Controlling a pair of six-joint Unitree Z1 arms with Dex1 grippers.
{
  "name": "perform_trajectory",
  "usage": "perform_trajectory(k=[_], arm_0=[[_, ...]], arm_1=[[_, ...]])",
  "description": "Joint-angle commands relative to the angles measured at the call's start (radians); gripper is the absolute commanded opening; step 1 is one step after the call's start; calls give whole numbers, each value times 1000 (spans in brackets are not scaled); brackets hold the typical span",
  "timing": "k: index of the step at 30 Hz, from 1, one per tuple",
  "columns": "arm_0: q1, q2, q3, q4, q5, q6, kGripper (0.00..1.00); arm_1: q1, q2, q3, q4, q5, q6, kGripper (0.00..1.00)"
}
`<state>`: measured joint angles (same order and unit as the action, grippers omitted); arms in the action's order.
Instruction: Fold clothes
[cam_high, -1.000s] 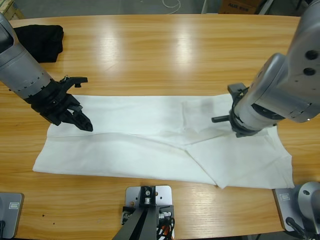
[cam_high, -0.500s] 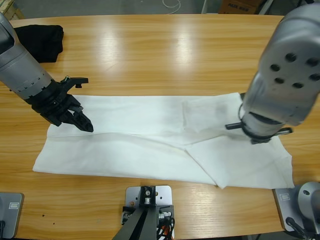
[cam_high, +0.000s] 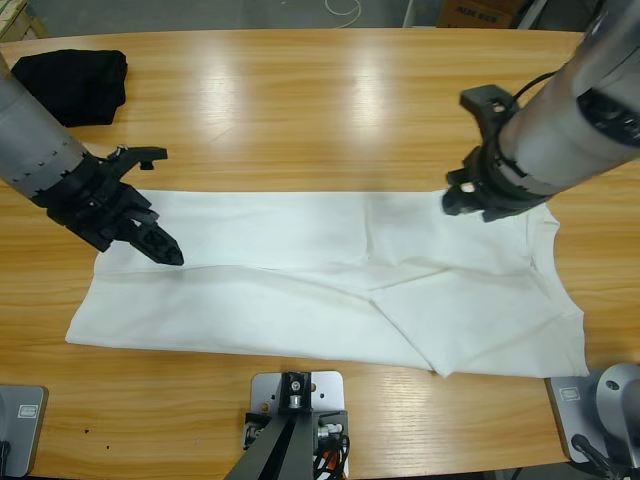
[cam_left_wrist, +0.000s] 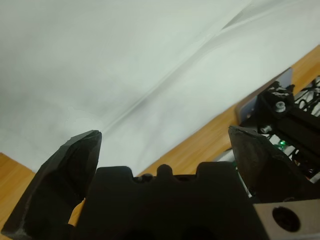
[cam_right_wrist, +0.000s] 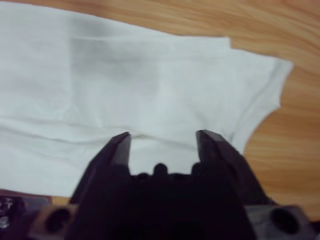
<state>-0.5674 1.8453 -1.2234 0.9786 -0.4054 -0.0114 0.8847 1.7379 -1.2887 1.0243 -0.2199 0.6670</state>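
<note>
White T-shirt (cam_high: 300, 270) on wooden table (cam_high: 320, 110)

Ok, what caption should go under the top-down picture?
Two open end effectors, left and right, hover over a white T-shirt spread on a wooden table.

A long wooden surface (cam_high: 330, 110) holds 2 garments. A white T-shirt (cam_high: 300, 290), folded into a long band, lies flat across its near half, and a small black folded garment (cam_high: 75, 85) sits at the far left corner.
</note>
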Motion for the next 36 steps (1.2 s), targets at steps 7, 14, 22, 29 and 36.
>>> perform_trajectory(k=[7, 14, 22, 29, 36], arm_0=[[1, -44, 75, -3, -16, 1, 996], [1, -47, 93, -3, -16, -2, 996], [1, -38, 107, -15, -15, -2, 996], [1, -28, 109, -20, -16, -2, 996], [14, -72, 111, -34, -15, -5, 996]], arm_1=[[67, 279, 48, -219, 35, -52, 0], [111, 314, 12, -229, 53, -53, 0], [141, 338, -52, -220, 80, -55, 0], [151, 359, -59, -216, 91, -57, 0], [151, 22, -130, -107, 121, -145, 858]])
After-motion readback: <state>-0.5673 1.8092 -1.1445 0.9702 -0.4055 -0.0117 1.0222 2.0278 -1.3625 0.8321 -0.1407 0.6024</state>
